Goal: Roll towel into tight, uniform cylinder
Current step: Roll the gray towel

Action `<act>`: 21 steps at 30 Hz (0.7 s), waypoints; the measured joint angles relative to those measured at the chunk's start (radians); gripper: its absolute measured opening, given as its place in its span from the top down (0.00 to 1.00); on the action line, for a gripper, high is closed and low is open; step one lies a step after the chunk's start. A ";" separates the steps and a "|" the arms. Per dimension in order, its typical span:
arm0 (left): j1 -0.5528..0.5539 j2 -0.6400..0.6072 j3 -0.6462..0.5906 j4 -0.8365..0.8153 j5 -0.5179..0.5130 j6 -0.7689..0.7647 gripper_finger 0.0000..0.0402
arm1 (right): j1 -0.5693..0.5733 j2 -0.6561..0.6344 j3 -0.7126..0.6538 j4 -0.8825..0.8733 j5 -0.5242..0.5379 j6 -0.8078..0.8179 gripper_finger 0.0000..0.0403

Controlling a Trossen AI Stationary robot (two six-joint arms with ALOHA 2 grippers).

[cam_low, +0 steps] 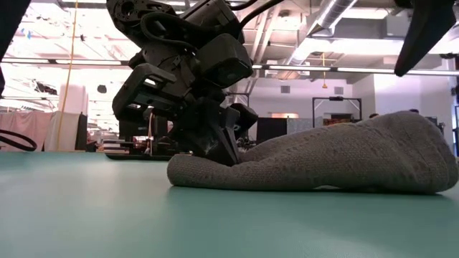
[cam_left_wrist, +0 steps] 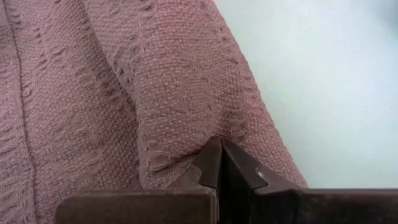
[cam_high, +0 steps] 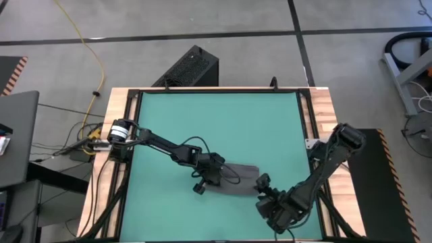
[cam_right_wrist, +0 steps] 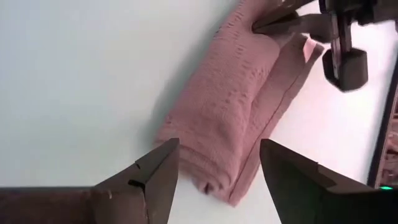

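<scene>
Towel [cam_high: 237, 179]: soft knit cloth, coarse waffle-like weave, bunched into a loose, uneven roll. It lies on the teal mat [cam_high: 216, 121] toward the six o'clock edge, slightly right of centre. The low view shows it as a low mound, thin at the left end and swelling to a rounded hump at the right [cam_low: 323, 161].

Left gripper [cam_high: 210, 173]: down on the towel's nine o'clock end. In the left wrist view its two dark fingertips [cam_left_wrist: 219, 163] meet against the weave with nothing pinched between them, so it is pressed on the cloth. The low view shows the same gripper [cam_low: 215, 147] pressing the thin end onto the mat.

Right gripper [cam_high: 264, 192]: at the towel's four o'clock end, just off the cloth. The right wrist view shows its claw: fingers [cam_right_wrist: 149, 174] spread wide, roll end [cam_right_wrist: 230, 130] lying between and beyond them, nothing held. That view also shows a lengthwise seam and the small pale tag [cam_right_wrist: 306, 46] near the far end.

Around: mat is smooth and flat, framed by a pale wooden table [cam_high: 322, 108] with dark rails. A black perforated box [cam_high: 191, 67] stands on the floor past the twelve o'clock edge. A yellow cable [cam_high: 88, 47] runs across the grey floor at ten o'clock.
</scene>
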 joint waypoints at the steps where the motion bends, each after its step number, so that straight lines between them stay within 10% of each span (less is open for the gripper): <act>1: 0.000 0.000 0.000 0.000 0.000 0.000 1.00 | 0.000 -0.001 0.000 0.000 -0.007 0.001 0.38; 21: 0.002 0.000 0.001 -0.003 0.002 0.026 1.00 | -0.080 0.093 -0.229 0.346 -0.104 -0.117 0.38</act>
